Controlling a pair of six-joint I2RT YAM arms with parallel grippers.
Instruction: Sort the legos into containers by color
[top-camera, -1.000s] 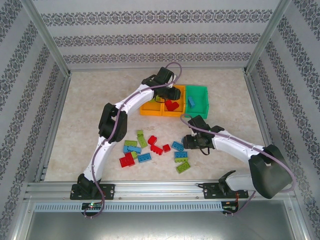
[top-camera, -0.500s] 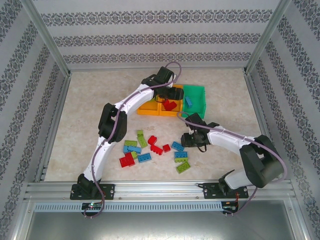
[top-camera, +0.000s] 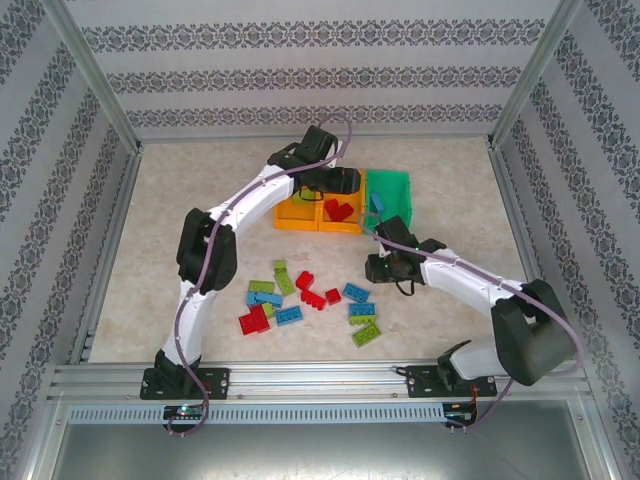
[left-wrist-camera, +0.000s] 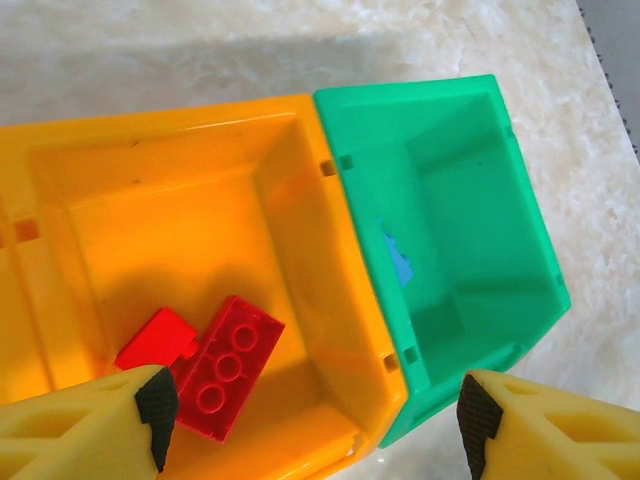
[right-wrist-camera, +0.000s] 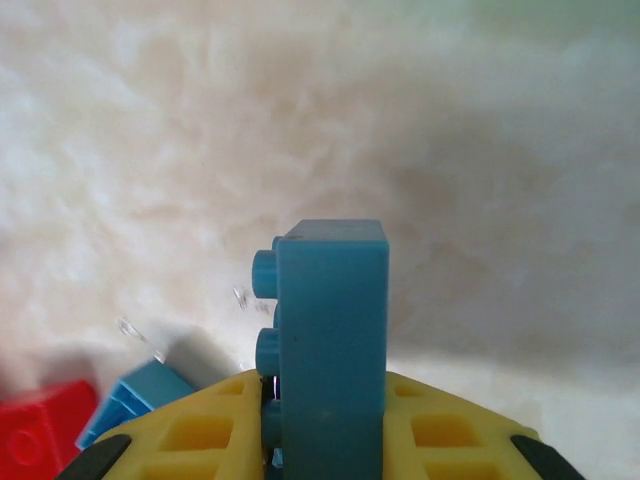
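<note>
My left gripper (top-camera: 340, 187) (left-wrist-camera: 317, 415) hangs open over the containers, its pads either side of the wall between the middle orange bin (left-wrist-camera: 170, 180) (top-camera: 352, 228) and the green bin (left-wrist-camera: 470, 200) (top-camera: 400, 205). Two red legos (left-wrist-camera: 228, 365) (top-camera: 340, 210) lie in that orange bin. A blue lego (left-wrist-camera: 398, 258) (top-camera: 378, 203) rests in the green bin. My right gripper (top-camera: 376, 268) (right-wrist-camera: 325, 420) is shut on a blue brick (right-wrist-camera: 330, 320), held on edge above the table. Loose red, blue and lime legos (top-camera: 300, 295) lie scattered in front of the bins.
A second orange bin (top-camera: 296, 216) joins the row on the left. Below my right gripper lie another blue brick (right-wrist-camera: 135, 395) and a red one (right-wrist-camera: 35, 435). Metal frame rails (top-camera: 110, 240) and patterned walls bound the marble table.
My left gripper opened and dropped the red brick into the middle orange bin, then drew back slightly. My right gripper closed on a blue brick and raised it off the table.
</note>
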